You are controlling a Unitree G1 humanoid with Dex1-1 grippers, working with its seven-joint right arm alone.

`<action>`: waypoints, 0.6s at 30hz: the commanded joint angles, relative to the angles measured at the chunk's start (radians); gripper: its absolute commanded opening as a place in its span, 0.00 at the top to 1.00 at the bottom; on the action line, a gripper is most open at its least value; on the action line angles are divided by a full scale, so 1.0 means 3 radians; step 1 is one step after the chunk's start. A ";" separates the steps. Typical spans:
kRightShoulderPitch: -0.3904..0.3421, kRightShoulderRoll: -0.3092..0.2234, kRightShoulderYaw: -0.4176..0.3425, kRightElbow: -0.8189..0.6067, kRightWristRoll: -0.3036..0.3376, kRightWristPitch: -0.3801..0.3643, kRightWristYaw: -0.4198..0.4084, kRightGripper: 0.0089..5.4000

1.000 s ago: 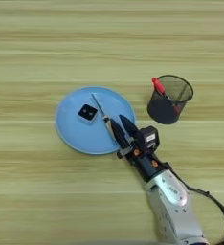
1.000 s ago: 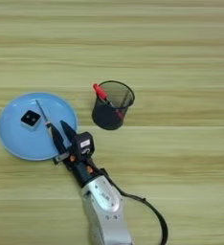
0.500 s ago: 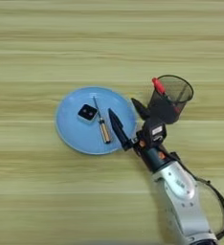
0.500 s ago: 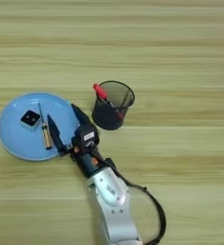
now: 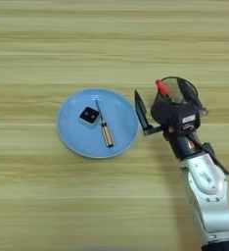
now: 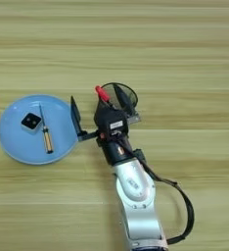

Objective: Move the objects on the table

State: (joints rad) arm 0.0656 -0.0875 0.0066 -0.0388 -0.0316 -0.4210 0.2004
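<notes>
**Jaws spread wide between plate and mesh cup**

Broad wood-grain bench filling both views, streaks running side to side. On it, left of centre, a round blue plate. Lying inside the plate: a small screwdriver with amber handle and thin metal shaft, shaft end pointing away from the robot, handle end toward it; just to its left, close to the shaft, a small square block, black on top with pale edges.

Right of the plate, a black mesh cup, largely hidden behind the arm's head in the left eye view, rim better seen in the right eye view. Red pen standing tilted in the cup, red end leaning out over the rim's left side.

Right gripper coming up from the bottom edge on a silver forearm, black head sitting over the cup. Jaws open wide and holding nothing: one black finger reaching out left over the plate's right rim, the other over the cup. Neither finger touches the plate; whether either touches the cup cannot be told. Screwdriver well clear of the left finger, untouched on the plate
</notes>
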 commanded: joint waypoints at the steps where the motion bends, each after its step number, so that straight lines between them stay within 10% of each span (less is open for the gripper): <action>1: -0.0299 -0.0062 -0.0069 -0.0032 -0.0083 0.0087 -0.0129 0.00; 18: -0.0717 -0.0129 -0.0145 0.0506 -0.0058 0.0310 -0.0202 0.00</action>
State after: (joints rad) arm -0.0758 -0.1100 -0.0163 0.1349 -0.0624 -0.3335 0.1575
